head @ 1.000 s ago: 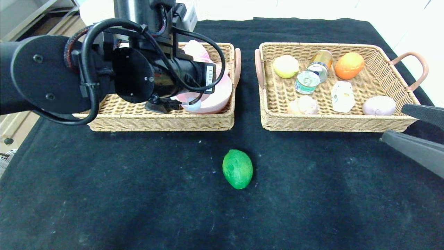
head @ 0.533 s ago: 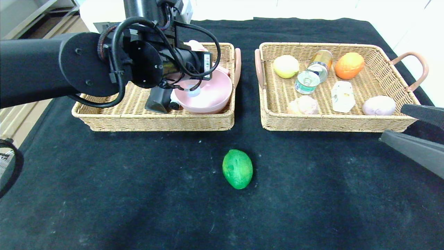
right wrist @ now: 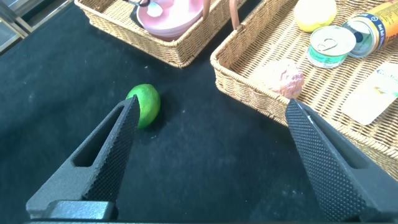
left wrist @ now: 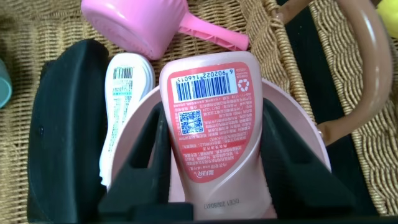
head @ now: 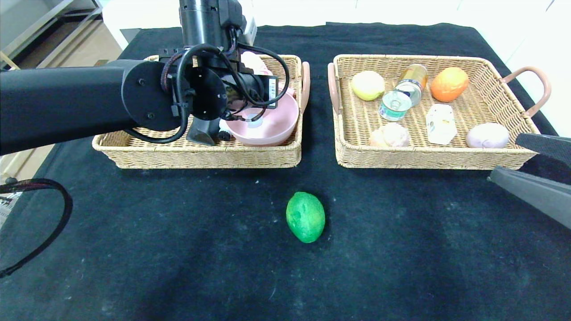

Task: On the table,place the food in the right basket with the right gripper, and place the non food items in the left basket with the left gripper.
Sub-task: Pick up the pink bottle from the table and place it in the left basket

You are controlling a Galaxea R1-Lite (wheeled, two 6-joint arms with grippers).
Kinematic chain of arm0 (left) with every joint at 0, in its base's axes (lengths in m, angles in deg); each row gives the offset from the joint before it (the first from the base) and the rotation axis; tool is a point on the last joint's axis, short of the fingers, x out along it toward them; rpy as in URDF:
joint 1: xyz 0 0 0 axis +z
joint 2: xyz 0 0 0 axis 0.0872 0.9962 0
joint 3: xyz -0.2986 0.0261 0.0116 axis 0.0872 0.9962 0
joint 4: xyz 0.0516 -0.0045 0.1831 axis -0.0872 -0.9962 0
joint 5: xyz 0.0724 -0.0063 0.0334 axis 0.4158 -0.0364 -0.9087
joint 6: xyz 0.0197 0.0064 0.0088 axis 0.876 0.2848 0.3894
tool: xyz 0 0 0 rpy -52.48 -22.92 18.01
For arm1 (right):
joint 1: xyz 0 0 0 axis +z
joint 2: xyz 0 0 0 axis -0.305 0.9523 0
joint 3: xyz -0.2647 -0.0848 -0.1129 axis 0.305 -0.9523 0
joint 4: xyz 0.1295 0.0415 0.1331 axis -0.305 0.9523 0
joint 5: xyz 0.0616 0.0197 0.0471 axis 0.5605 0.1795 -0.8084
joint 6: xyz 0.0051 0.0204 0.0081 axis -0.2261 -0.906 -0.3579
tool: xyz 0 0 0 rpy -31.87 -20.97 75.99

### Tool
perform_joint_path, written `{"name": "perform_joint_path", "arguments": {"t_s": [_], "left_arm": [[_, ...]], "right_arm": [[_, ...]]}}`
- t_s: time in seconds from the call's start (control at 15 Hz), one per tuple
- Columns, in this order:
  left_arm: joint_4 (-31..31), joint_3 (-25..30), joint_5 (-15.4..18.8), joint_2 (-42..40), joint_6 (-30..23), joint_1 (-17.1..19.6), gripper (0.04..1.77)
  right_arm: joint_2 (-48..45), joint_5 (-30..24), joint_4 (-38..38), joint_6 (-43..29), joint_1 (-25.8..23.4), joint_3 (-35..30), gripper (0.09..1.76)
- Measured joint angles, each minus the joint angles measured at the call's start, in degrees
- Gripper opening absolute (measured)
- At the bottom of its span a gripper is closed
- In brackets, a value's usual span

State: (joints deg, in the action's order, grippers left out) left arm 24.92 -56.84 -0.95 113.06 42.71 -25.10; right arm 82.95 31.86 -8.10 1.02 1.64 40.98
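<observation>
A green lime (head: 305,217) lies on the black table in front of the gap between the two baskets; it also shows in the right wrist view (right wrist: 144,104). My left gripper (left wrist: 208,109) is over the left basket (head: 200,157), shut on a pink bottle (left wrist: 214,155) with a red label. It holds the bottle just above a pink bowl (head: 273,127). My right gripper (head: 531,165) is open and empty at the table's right edge, beside the right basket (head: 428,159) and well right of the lime.
The left basket also holds a pink scoop (left wrist: 143,28), a white tube (left wrist: 124,106) and a black object (head: 203,129). The right basket holds a lemon (head: 367,85), two cans (head: 395,105), an orange (head: 449,84), a white packet (head: 440,123) and other food.
My left arm has reached farther back and right over the left basket, carrying the bottle over the pink bowl. The right gripper and the lime have not moved.
</observation>
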Motion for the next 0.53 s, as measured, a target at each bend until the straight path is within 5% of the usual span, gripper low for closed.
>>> {"name": "perform_joint_path", "arguments": {"t_s": [0.53], "left_arm": [[-0.12, 0.59, -0.57, 0.00, 0.78, -0.82, 1.43]], "right_arm": [[0.05, -0.04, 0.00, 0.00, 0.02, 0.00, 1.71]]}}
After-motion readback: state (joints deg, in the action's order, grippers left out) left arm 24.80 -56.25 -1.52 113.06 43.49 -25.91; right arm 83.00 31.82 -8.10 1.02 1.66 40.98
